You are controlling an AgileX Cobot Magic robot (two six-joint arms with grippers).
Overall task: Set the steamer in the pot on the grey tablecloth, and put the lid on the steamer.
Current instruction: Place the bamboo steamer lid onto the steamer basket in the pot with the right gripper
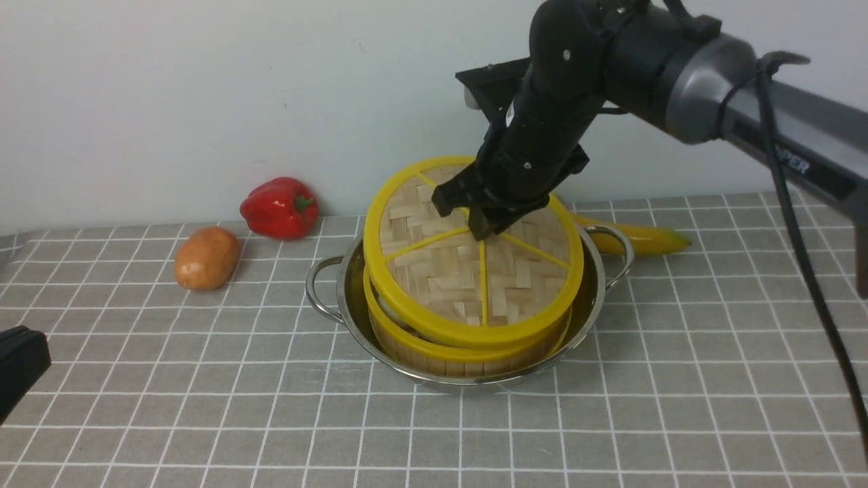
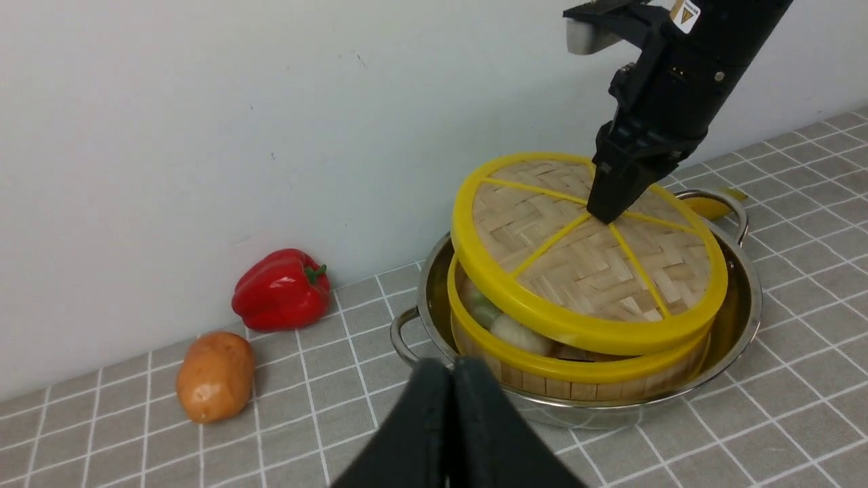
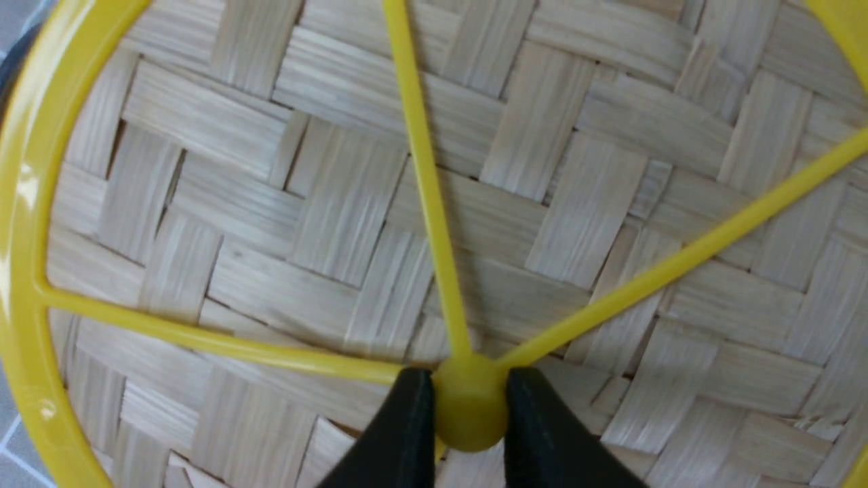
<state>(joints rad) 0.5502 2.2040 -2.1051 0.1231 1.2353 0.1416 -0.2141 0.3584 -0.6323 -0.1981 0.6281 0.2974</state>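
Snugly, right claw [image 3: 469, 410] around lid [image 3: 325, 224] hub.

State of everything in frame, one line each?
steamer: in the pot, food inside.
pot: on the grey tablecloth, steamer inside.
lid: tilted over steamer, not seated.
right gripper: shut on lid hub.
left gripper: shut, empty.
red pepper: lying on tablecloth.
potato: lying on tablecloth.
banana: on tablecloth behind pot.
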